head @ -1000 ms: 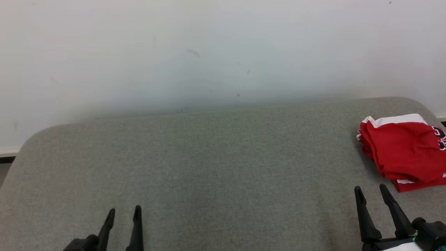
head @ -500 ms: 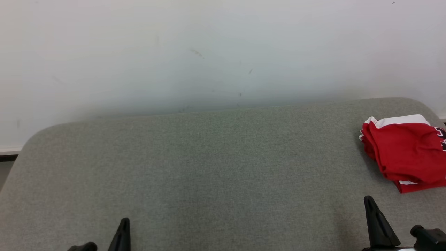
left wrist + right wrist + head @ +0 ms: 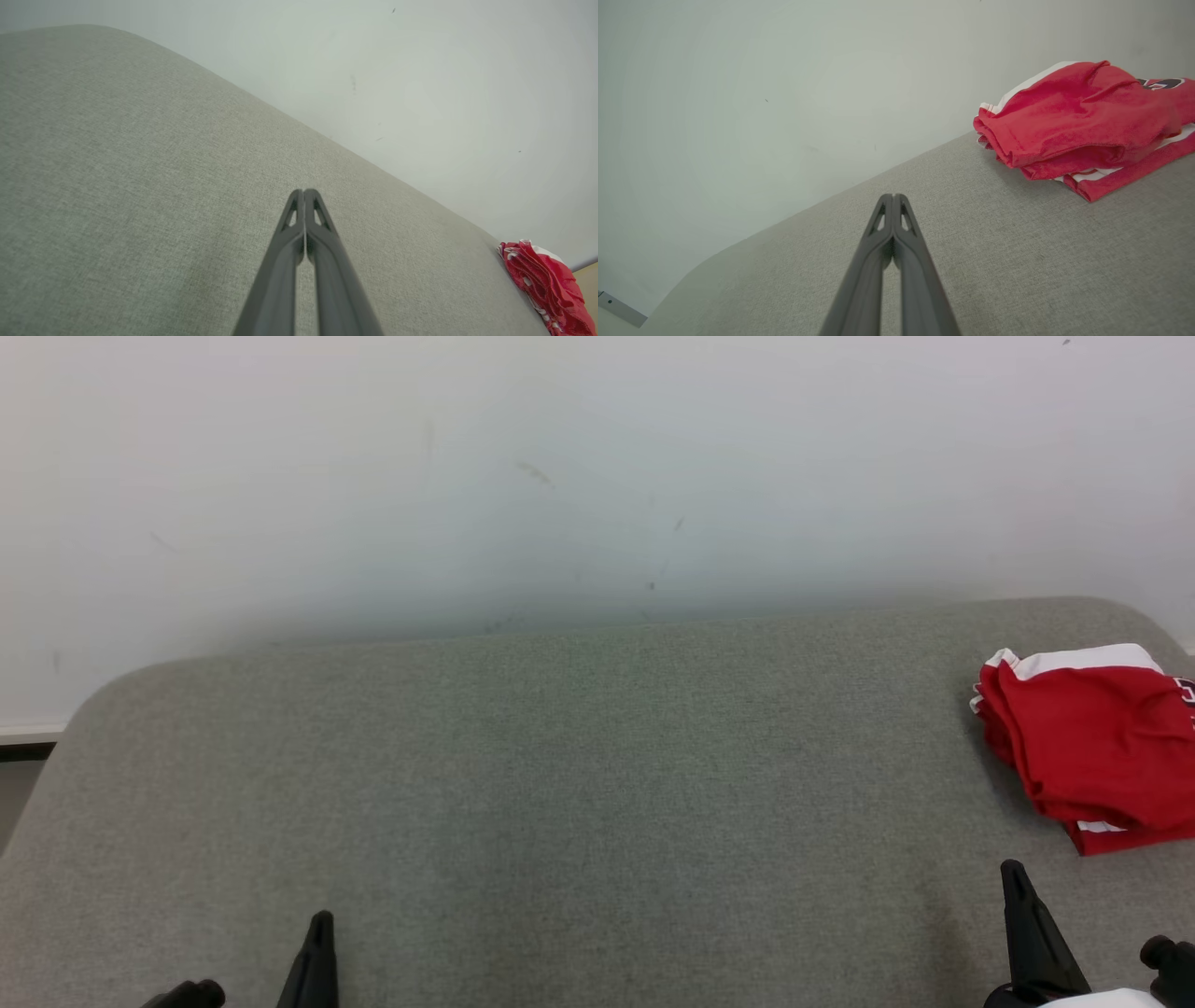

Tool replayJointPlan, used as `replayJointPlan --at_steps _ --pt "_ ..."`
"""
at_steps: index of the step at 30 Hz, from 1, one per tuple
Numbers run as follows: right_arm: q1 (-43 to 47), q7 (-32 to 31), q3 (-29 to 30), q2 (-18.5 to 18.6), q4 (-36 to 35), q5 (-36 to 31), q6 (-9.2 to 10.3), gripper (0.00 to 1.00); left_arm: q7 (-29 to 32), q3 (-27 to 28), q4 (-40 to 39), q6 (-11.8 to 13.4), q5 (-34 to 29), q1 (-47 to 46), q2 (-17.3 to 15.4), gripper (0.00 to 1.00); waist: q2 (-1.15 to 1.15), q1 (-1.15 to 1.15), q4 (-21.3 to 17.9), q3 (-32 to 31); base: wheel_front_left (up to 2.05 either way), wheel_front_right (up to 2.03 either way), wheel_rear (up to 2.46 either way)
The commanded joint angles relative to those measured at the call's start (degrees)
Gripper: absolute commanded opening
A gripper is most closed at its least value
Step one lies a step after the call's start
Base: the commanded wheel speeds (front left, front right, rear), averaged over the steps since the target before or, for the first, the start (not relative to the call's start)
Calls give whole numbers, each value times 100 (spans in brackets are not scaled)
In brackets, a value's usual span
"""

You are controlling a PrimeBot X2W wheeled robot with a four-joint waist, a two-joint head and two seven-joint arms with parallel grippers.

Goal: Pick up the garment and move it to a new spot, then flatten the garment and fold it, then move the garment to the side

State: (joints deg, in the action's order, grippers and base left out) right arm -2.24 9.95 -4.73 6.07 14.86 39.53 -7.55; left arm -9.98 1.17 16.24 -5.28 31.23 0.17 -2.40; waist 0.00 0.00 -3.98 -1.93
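Nearest the robot, the left gripper (image 3: 320,920) rises from the bottom edge at the lower left of the head view. Its two dark fingers are pressed together into a single point. In the left wrist view the tips meet and nothing is caught between them. The right gripper (image 3: 1012,870) stands at the lower right, its fingers likewise brought together and empty. The right wrist view shows the tips touching, with a small gap lower down along the fingers. Both grippers are over the near part of the surface (image 3: 560,765), a grey woven fabric top with rounded far corners. Whether either tip touches the fabric cannot be told. Farther back and a little to the right of the right gripper, apart from it, lies the garment (image 3: 1092,747). It is red with white bands and some dark lettering, folded into a loose, rumpled stack. It rests on the surface near the far right corner, cut off by the head view's right edge, and well apart from the left gripper. Behind the surface stands a pale wall (image 3: 560,476) with a few small dark marks.
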Motion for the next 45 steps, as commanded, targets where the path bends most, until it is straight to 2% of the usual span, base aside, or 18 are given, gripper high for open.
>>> replayJointPlan --at_steps 1,22,45 --pt "-163 -48 73 22 -90 201 2 0 57 36 -103 -26 259 -161 -29 0 0 0 5 3 0 0 0" --pt "-244 -501 372 -70 -100 1674 4 0 513 181 -148 -85 1953 -310 -39 0 0 0 84 44 0 0 0" --pt "-313 -904 641 -151 -105 2951 6 0 919 313 -178 -138 3425 -440 -49 0 0 0 170 90 0 0 0"
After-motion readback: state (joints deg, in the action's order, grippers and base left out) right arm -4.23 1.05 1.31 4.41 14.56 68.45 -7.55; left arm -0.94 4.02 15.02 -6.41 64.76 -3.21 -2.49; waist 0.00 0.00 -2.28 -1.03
